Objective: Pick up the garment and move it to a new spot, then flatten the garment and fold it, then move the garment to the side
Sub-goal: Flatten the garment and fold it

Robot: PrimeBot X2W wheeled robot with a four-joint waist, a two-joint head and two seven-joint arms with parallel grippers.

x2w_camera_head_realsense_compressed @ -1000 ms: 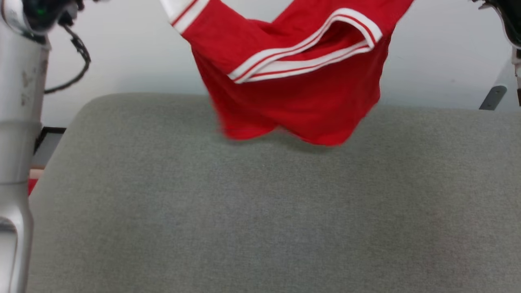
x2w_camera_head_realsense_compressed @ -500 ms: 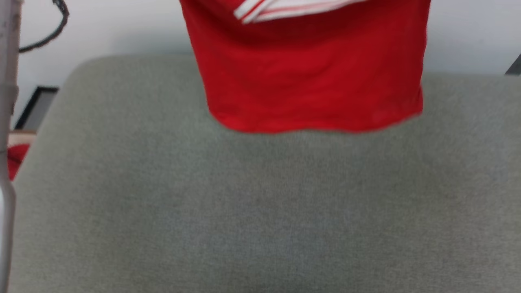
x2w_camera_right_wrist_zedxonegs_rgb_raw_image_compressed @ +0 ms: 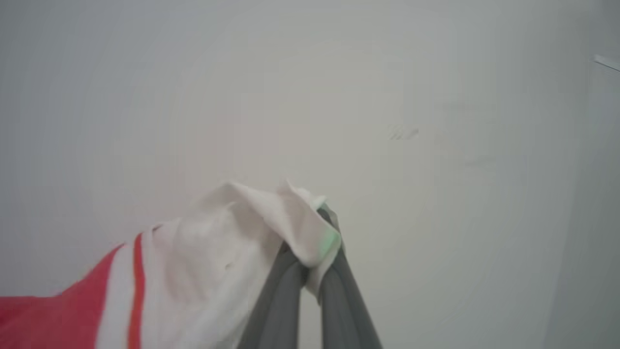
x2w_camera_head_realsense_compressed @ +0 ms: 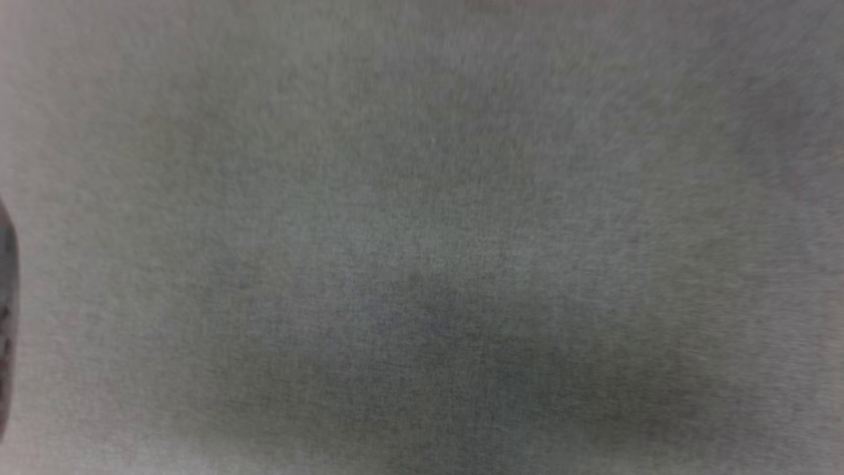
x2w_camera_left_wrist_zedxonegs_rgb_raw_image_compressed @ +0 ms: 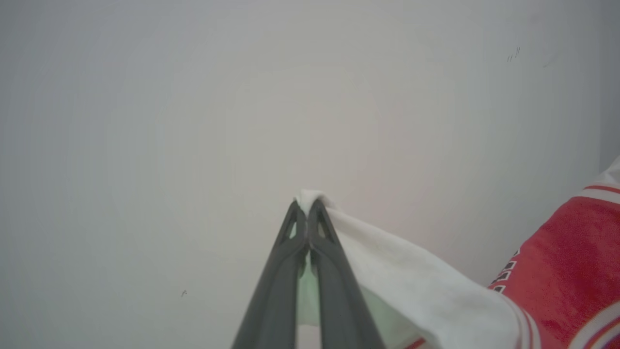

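In the left wrist view my left gripper (x2w_camera_left_wrist_zedxonegs_rgb_raw_image_compressed: 307, 206) is shut on a white sleeve of the garment (x2w_camera_left_wrist_zedxonegs_rgb_raw_image_compressed: 566, 271). The sleeve runs off to the lower right into red cloth with striped trim and black lettering. In the right wrist view my right gripper (x2w_camera_right_wrist_zedxonegs_rgb_raw_image_compressed: 323, 218) is shut on the other white sleeve of the garment (x2w_camera_right_wrist_zedxonegs_rgb_raw_image_compressed: 218, 261), which drapes over the fingertips and trails to the lower left into red cloth. Both grippers are raised in front of a plain pale wall (x2w_camera_left_wrist_zedxonegs_rgb_raw_image_compressed: 242, 121).
The head view looks down on a blurred grey fabric surface (x2w_camera_head_realsense_compressed: 422, 237). A dark shape (x2w_camera_head_realsense_compressed: 5, 316) sits at its left edge.
The head camera has tilted down, so the hanging garment and the wall have left the head view and only the grey surface is seen.
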